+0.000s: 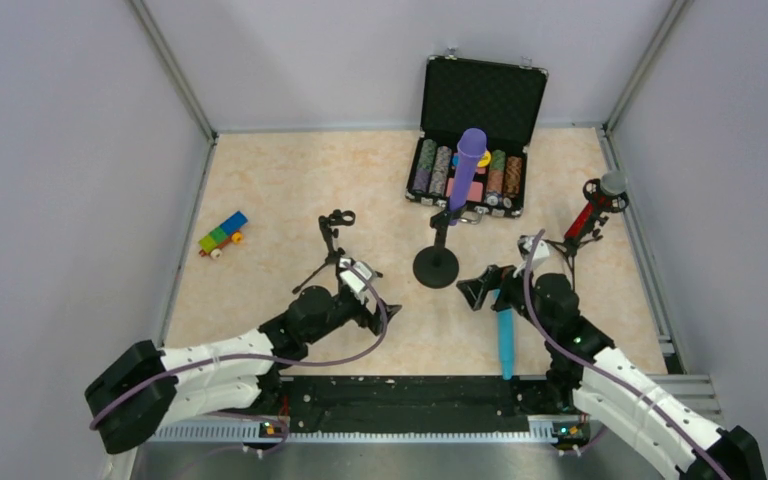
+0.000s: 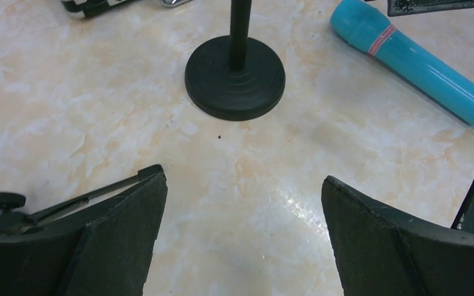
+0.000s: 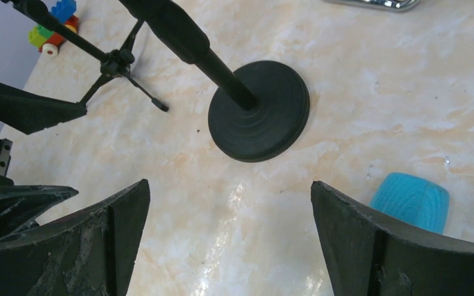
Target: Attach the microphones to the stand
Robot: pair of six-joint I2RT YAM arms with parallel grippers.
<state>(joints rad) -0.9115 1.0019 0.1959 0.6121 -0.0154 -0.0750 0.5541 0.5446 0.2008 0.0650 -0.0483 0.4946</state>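
Note:
The purple microphone (image 1: 466, 168) stands tilted in the clip of the round-base stand (image 1: 436, 266). The red microphone (image 1: 590, 210), with a silver head, sits in a tripod stand at the right. The teal microphone (image 1: 505, 340) lies flat on the table near the front, its head (image 3: 410, 200) just right of my right gripper (image 3: 229, 191). That gripper (image 1: 480, 287) is open and holds nothing. My left gripper (image 1: 364, 280) is open too, low over bare table (image 2: 244, 185), facing the round base (image 2: 234, 77). An empty tripod stand (image 1: 335, 240) rises just beyond it.
An open black case (image 1: 475, 130) of poker chips lies at the back, behind the purple microphone. A toy car of coloured blocks (image 1: 222, 234) sits at the left. Grey walls close in three sides. A black rail (image 1: 400, 400) runs along the near edge.

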